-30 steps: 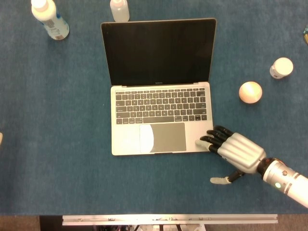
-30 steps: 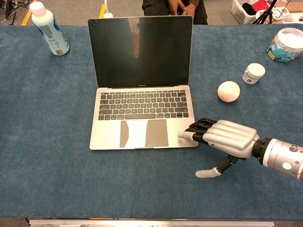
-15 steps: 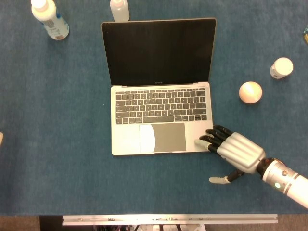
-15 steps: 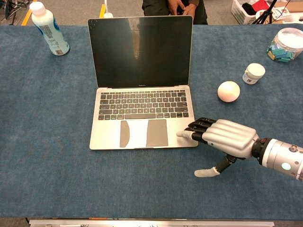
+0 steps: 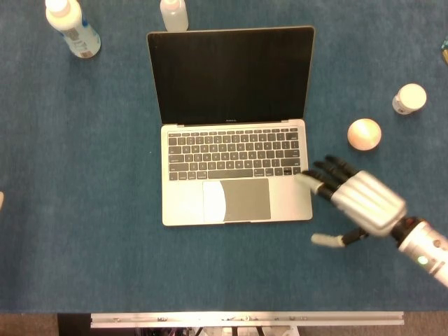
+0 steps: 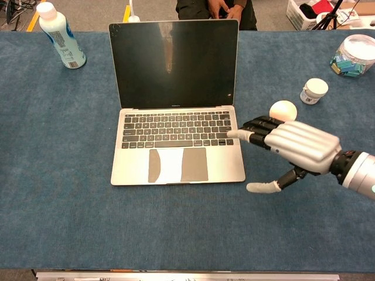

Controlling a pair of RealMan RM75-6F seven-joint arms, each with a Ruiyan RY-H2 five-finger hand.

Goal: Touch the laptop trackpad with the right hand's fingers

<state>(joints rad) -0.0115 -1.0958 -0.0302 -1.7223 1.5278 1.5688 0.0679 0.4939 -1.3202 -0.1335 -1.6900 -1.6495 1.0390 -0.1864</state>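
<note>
The open silver laptop (image 5: 183, 204) sits mid-table with its dark screen facing me. Its grey trackpad (image 5: 236, 200) (image 6: 178, 165) lies below the keyboard, half washed out by glare. My right hand (image 5: 360, 199) (image 6: 299, 143) hangs at the laptop's right edge, fingers stretched leftward and apart, holding nothing. Its fingertips (image 5: 306, 179) (image 6: 232, 134) are over the keyboard's lower right corner, to the right of the trackpad and not on it. The thumb (image 6: 258, 187) points left over the cloth beside the laptop's front right corner. My left hand is not visible.
A pale ball (image 5: 365, 134) (image 6: 283, 109) lies just behind the right hand, with a small white jar (image 5: 409, 99) further right. A white bottle (image 5: 72, 26) and a clear bottle (image 5: 173, 14) stand at the back left. A lidded tub (image 6: 354, 54) sits far right.
The right hand has left the palm rest at the laptop's front right corner and moved back and slightly right, its fingers now straighter, near the keyboard's corner.
</note>
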